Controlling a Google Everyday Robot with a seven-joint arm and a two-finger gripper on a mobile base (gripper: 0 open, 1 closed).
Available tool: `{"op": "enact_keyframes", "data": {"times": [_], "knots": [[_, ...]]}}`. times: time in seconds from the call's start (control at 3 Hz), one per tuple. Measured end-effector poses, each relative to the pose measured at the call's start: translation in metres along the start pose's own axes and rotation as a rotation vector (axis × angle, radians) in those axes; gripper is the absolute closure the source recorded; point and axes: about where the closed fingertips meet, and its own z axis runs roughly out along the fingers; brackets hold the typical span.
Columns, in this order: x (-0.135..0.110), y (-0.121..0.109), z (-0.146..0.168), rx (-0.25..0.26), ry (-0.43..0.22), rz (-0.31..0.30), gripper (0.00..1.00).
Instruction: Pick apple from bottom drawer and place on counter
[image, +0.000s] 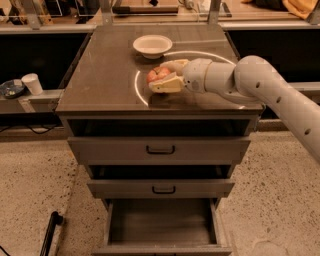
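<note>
The red apple (157, 74) with yellowish patches sits between the fingers of my gripper (164, 75), over the counter (105, 75) near the left side of the bright white ring of light. The gripper is opening around the apple, one finger behind it and one in front. The arm reaches in from the right. I cannot tell whether the apple touches the counter top. The bottom drawer (161, 222) is pulled open below and its grey tray holds nothing.
A white bowl (152, 46) stands on the counter just behind the gripper. Two wider drawers with black handles (160, 150) are above the bottom one, slightly open. A paper cup (33, 83) stands on a ledge to the left. A black pole (49, 232) lies on the floor at bottom left.
</note>
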Motion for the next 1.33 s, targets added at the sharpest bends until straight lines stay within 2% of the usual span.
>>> {"op": "enact_keyframes", "data": {"times": [1.0, 1.33], "knots": [[0.0000, 0.0000, 0.0001, 0.000, 0.000, 0.000, 0.15], [0.0000, 0.0001, 0.0001, 0.000, 0.000, 0.000, 0.00]]}}
